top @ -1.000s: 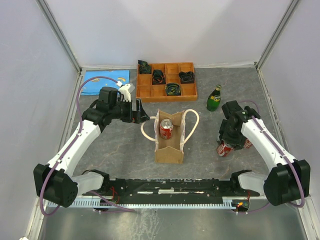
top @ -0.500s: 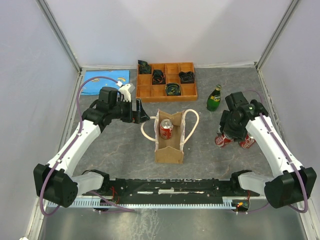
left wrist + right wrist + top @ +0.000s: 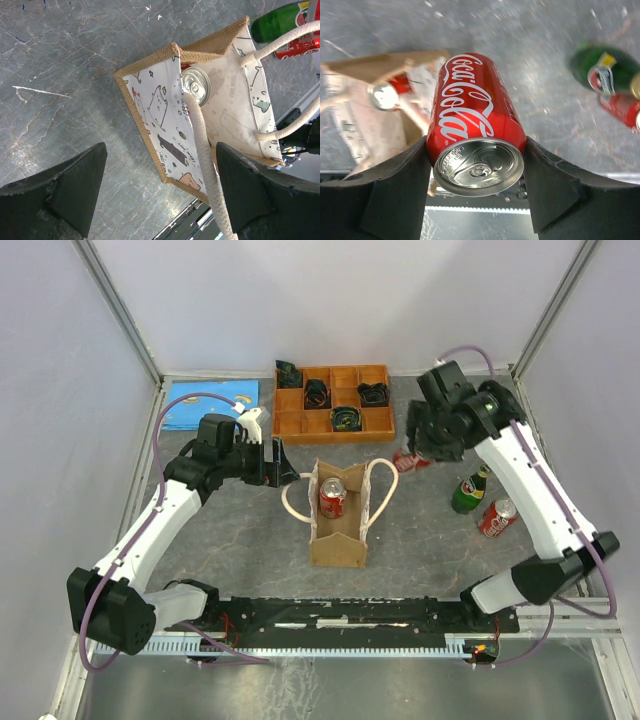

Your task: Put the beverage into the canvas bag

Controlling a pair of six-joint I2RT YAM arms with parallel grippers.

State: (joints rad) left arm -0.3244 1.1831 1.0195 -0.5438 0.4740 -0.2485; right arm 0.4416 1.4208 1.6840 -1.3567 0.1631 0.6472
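Behind can [image 3: 476, 112] in right gripper [image 3: 476, 172], canvas bag [image 3: 370, 69] blurred, part hidden.

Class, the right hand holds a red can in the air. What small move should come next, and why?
Probably swing the right hand leftward until the red can hangs over the bag. The hand grips the can off to the bag's right, the bag stands open, and room shows beside the can already inside.

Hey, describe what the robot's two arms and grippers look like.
Both arms have white shells and black joints; the left arm and right arm each trail a looping purple cable. The left gripper and right gripper carry broad, wedge-shaped matte-black fingers.
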